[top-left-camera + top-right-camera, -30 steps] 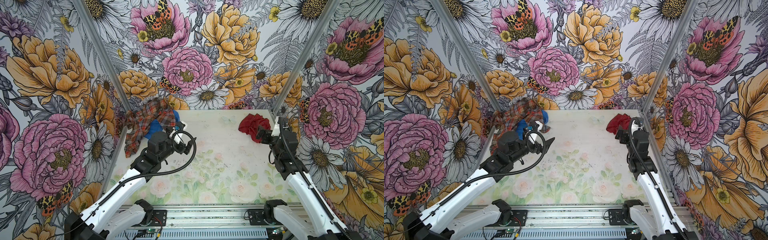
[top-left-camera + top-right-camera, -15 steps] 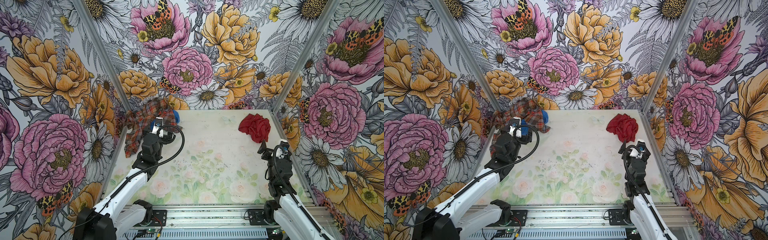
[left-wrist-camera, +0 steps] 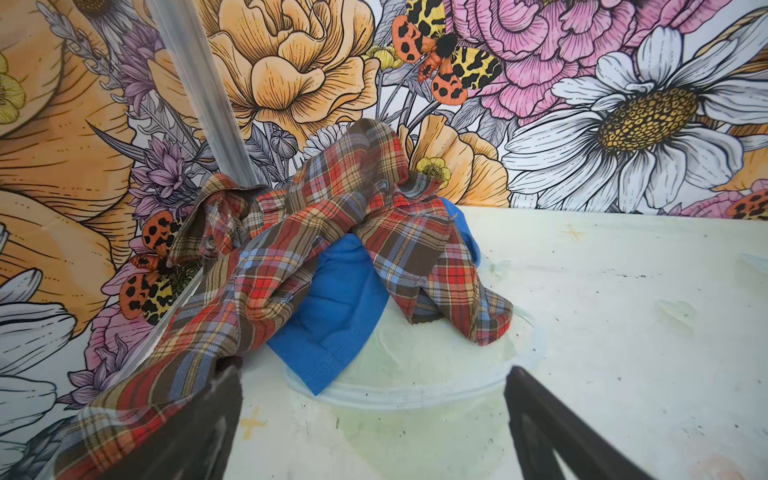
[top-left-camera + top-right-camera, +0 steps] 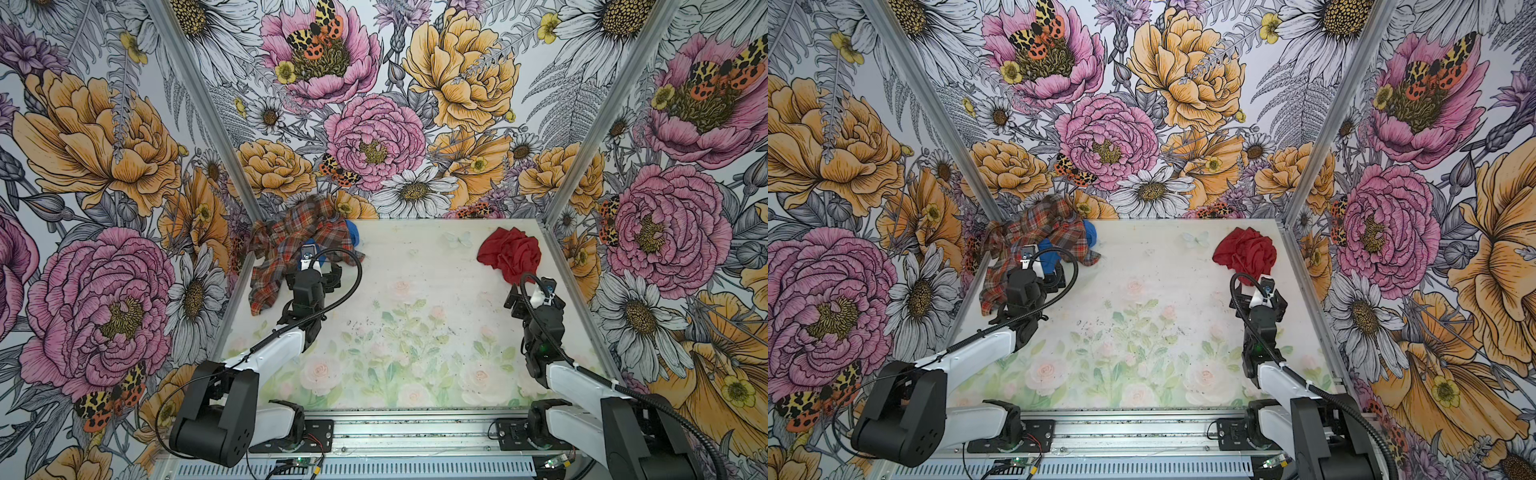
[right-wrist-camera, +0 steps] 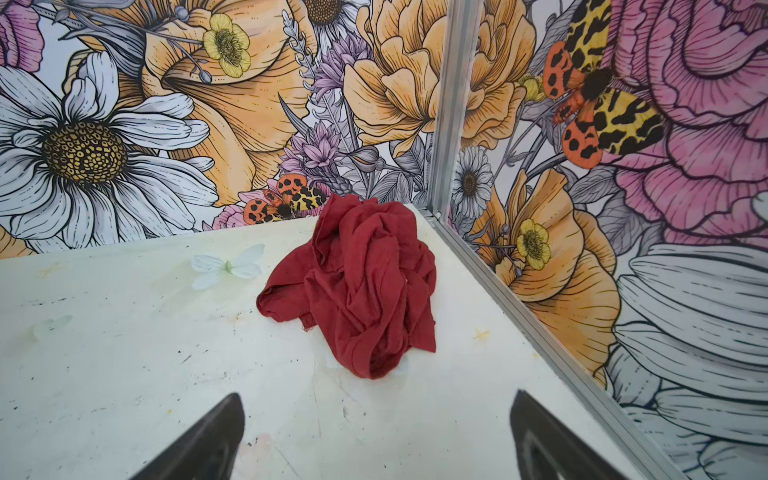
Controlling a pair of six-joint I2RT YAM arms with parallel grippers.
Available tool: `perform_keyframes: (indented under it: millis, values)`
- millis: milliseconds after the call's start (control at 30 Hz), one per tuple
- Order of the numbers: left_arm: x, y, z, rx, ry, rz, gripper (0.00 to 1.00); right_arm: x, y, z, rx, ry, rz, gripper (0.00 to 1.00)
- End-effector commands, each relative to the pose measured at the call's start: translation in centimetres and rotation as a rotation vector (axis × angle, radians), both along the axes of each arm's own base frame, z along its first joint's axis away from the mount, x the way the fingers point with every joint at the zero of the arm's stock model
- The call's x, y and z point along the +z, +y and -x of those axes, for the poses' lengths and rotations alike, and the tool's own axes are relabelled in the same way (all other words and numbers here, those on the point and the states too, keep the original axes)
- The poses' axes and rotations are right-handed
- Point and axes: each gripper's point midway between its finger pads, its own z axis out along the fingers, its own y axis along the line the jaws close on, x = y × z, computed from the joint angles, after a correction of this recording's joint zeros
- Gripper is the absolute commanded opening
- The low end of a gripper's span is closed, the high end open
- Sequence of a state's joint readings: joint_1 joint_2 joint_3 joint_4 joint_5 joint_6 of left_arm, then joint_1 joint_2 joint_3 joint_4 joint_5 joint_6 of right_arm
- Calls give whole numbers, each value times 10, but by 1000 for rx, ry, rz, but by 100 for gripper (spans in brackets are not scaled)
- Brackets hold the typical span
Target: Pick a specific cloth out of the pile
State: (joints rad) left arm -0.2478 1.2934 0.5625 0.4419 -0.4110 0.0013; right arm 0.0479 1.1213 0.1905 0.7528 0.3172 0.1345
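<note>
No readable text, brand, number or sign in any view. Only the table top shows under the edge of the plain dark-red crumpled fabric cloth (image 5: pixel 365 291), and nothing on it is legible. The small blue-and-white patch on top of the left arm's black wrist camera mount (image 4: pixel 307 253) is too small to read.
</note>
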Motion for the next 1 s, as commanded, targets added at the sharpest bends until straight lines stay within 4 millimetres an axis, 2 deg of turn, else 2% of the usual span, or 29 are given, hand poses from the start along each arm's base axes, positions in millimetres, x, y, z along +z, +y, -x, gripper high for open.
perform_keyframes:
  millis: [0, 100, 233, 500, 633, 800, 900, 967]
  values:
    - [5, -11, -5, -39, -53, 27, 99, 3, -2, -8, 5, -40, -35, 99]
    - [13, -16, -2, -77, -133, 35, 99, 2, -5, -11, 0, -56, -56, 100]
    - [16, -11, 0, -52, -171, 43, 99, 2, -9, -10, -13, -62, -66, 100]
    - [12, -13, 2, -43, -119, 27, 99, 1, -6, -19, 19, -39, -40, 99]
    - [11, -8, 5, -27, -109, -13, 99, 4, -9, -16, 2, -69, -27, 99]
    - [13, -9, -1, -59, -139, 21, 99, -5, -13, -16, -18, -115, -11, 99]
    - [11, -3, -2, -42, -144, 11, 99, -6, -15, -17, -24, -113, -16, 99]
    - [2, 4, -3, -3, -79, -65, 99, -7, -13, -18, -13, -109, -13, 99]
